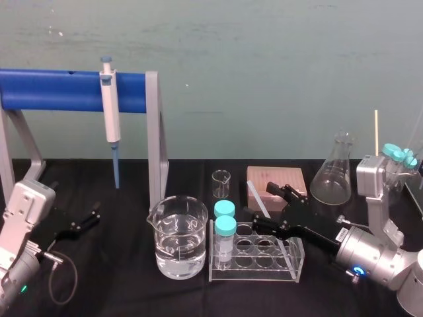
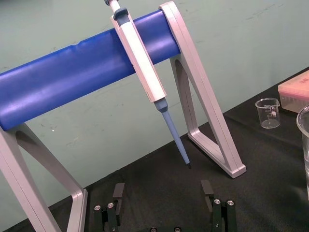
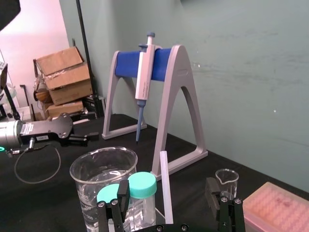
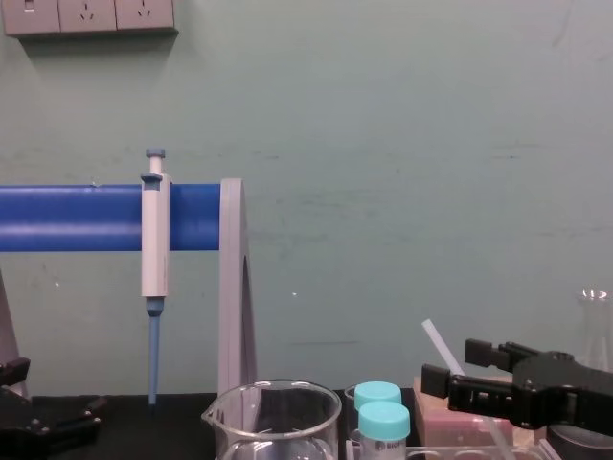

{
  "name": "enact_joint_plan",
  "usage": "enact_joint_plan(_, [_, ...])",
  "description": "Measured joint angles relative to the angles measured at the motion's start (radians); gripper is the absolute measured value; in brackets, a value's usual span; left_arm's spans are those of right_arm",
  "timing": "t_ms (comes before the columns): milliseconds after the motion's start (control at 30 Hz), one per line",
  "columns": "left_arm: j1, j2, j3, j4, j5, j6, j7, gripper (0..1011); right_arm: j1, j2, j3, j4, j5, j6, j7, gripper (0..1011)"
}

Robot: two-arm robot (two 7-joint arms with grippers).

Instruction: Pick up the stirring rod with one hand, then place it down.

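- The stirring rod (image 3: 164, 186) is seen tilted, its upper end raised above the tube rack (image 1: 294, 261), near the capped vials (image 1: 225, 228); where its lower end rests cannot be told.
- The right tool (image 1: 266, 206) is positioned over the rack, its fingers spread on either side of the rod, apart from it.
- The left tool (image 2: 163, 189) is found low over the counter (image 1: 119, 277) before the pipette stand (image 2: 72, 77), fingers spread.
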Motion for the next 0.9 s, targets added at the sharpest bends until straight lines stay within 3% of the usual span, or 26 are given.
enact_joint_plan(300, [0.000, 0.000, 0.000, 0.000, 0.000, 0.000, 0.000, 1000, -0.001, -0.005, 0.003, 0.002, -0.024, 0.016, -0.015, 1003])
enact_joint_plan(900, [0.000, 0.000, 0.000, 0.000, 0.000, 0.000, 0.000, 1000, -0.001, -0.004, 0.002, 0.002, -0.020, 0.016, -0.013, 1003])
